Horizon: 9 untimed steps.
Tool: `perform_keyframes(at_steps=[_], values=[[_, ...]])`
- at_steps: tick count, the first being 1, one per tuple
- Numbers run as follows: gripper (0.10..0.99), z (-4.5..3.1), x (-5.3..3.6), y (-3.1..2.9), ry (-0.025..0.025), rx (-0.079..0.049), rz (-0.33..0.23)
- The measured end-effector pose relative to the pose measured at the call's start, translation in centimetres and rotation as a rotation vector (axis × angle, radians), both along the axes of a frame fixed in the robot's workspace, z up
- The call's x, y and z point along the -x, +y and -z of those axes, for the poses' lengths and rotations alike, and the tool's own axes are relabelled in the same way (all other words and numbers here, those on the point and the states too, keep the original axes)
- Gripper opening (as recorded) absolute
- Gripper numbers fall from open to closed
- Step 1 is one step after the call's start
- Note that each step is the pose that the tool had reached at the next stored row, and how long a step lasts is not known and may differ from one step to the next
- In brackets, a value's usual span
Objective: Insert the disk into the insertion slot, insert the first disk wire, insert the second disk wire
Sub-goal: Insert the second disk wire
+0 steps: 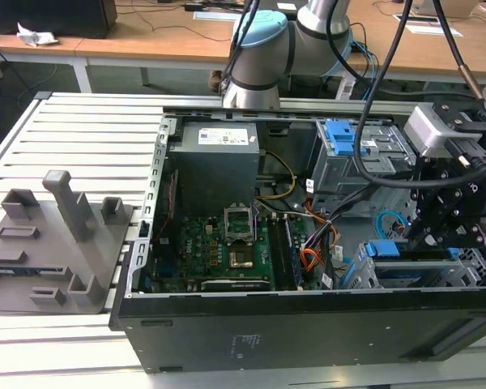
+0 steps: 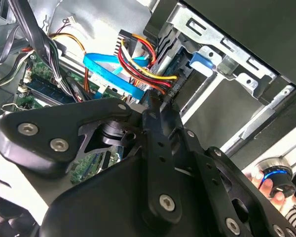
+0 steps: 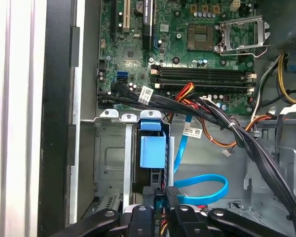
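The disk [image 3: 153,150], black in its blue carrier, stands inside the insertion slot [image 3: 108,158] of the silver cage at the exterior view's right [image 1: 478,263]. My gripper [image 3: 160,197] hangs over the disk's rear end [image 1: 389,249], fingers close together around the dark end of the second disk wire [image 3: 202,190]. This light-blue flat cable loops across the case floor and back to the fingers. The first disk wire [image 2: 138,64], a red, yellow and orange bundle, ends in a black connector [image 2: 176,88] against the disk's rear, beside my fingertip [image 2: 153,101]. Whether it is seated I cannot tell.
A thick black cable bundle [image 3: 227,123] crosses between the motherboard [image 1: 227,247] and the cage. The taller grey cage with blue latches [image 1: 364,150] stands behind the gripper. The power supply [image 1: 215,162] sits at the back. A grey fixture block [image 1: 57,243] lies on the table.
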<state>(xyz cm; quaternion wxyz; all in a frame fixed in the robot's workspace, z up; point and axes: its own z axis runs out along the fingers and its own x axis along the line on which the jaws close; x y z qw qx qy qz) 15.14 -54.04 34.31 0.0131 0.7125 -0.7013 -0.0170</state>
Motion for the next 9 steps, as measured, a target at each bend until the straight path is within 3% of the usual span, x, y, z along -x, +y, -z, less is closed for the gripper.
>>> perform_keyframes(at_steps=[4, 6, 8, 9], values=[[0.239, -1.95, 0.01, 0.09, 0.0, 0.0, 0.0], [0.224, -3.3, 0.0, 0.18, -0.0001, 0.0, 0.0], [0.106, -3.78, 0.0, 0.19, 0.0, 0.0, 0.0], [0.106, -3.78, 0.0, 0.18, 0.0, 0.0, 0.0]])
